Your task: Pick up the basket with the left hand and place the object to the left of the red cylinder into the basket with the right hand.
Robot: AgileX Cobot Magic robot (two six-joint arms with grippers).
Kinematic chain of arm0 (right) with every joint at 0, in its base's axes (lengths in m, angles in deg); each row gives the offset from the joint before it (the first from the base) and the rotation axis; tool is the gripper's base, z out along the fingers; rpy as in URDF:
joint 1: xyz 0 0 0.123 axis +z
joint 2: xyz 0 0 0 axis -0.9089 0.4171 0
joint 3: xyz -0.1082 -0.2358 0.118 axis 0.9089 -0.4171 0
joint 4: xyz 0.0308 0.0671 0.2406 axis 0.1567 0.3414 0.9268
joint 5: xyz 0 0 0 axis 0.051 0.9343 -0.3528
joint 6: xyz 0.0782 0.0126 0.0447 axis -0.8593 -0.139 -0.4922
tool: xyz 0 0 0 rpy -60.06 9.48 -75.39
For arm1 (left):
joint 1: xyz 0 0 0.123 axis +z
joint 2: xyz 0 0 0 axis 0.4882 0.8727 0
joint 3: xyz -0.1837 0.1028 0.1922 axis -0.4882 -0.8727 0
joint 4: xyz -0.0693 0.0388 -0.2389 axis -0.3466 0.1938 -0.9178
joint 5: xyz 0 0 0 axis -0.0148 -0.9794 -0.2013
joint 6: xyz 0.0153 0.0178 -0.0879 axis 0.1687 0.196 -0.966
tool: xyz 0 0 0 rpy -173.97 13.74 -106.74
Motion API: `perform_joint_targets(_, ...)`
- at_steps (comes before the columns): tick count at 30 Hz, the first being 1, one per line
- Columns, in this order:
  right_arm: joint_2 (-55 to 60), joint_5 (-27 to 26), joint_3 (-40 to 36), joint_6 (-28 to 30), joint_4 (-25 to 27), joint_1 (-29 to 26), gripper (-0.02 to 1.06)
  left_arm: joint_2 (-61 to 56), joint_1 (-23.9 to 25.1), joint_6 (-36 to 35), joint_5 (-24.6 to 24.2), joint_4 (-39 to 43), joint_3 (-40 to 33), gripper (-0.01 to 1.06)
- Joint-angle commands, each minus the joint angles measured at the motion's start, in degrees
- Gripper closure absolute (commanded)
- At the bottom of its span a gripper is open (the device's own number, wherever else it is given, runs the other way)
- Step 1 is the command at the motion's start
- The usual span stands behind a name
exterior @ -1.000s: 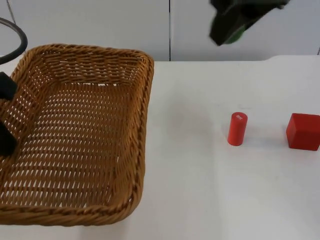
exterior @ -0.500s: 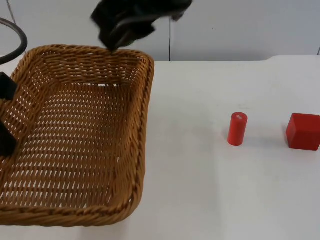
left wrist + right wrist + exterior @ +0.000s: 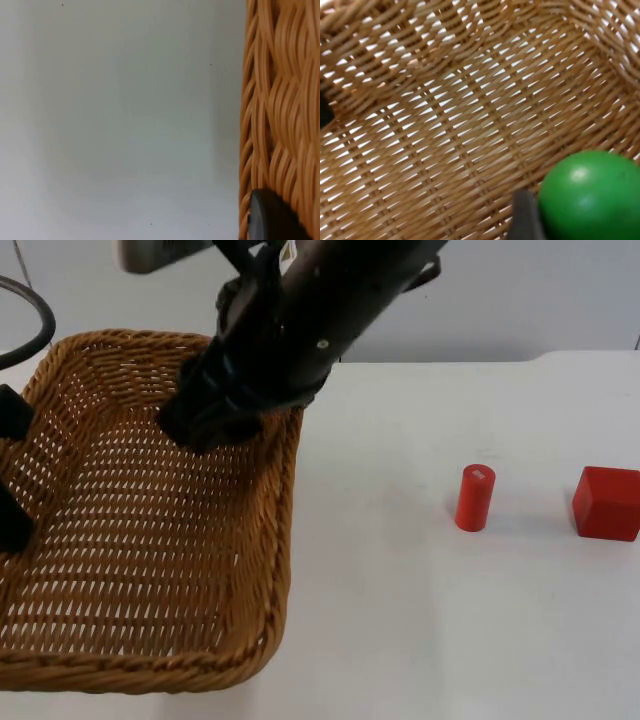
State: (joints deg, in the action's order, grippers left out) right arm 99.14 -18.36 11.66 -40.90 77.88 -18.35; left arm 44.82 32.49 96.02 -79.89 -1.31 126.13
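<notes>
Top view: right hand (image 3: 205,425) down inside basket (image 3: 150,660) near far wall, arm slanting across far right rim; half a second ago above far rim. Left hand (image 3: 12,475) pinching basket's left rim. Tabletop (image 3: 400,620) open right of basket; red cylinder (image 3: 475,498) upright, red cube (image 3: 607,503) well apart at its right. Right wrist view adds green ball (image 3: 592,197) pinched in right hand over woven floor

The right arm (image 3: 300,320) is a thick, matte black, rounded tube with a small pale screw on its side and a white label strip near its upper joint. The left pincer (image 3: 12,470) shows blocky black parts.
</notes>
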Motion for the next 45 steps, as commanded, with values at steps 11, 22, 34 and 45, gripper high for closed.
perform_joint_targets(11,-5.25,-0.28,0.34,0.28,-0.49,0.38,0.31,-0.55,0.19,0.61,-0.11,-1.71,-0.07,1.05)
perform_joint_targets(22,-22.49,11.17,-0.84,-3.68,-7.96,0.02,0.31,-0.55,0.19,0.61,-0.11,-1.71,-0.07,1.05)
perform_joint_targets(34,-49.87,12.91,-26.02,-24.08,-24.76,0.02,0.31,-0.55,0.19,0.55,0.54,-1.71,-0.07,1.05)
perform_joint_targets(45,-68.85,12.91,-41.61,-27.26,-24.76,0.02,0.31,-0.55,0.19,0.55,0.53,-1.86,-0.07,1.05)
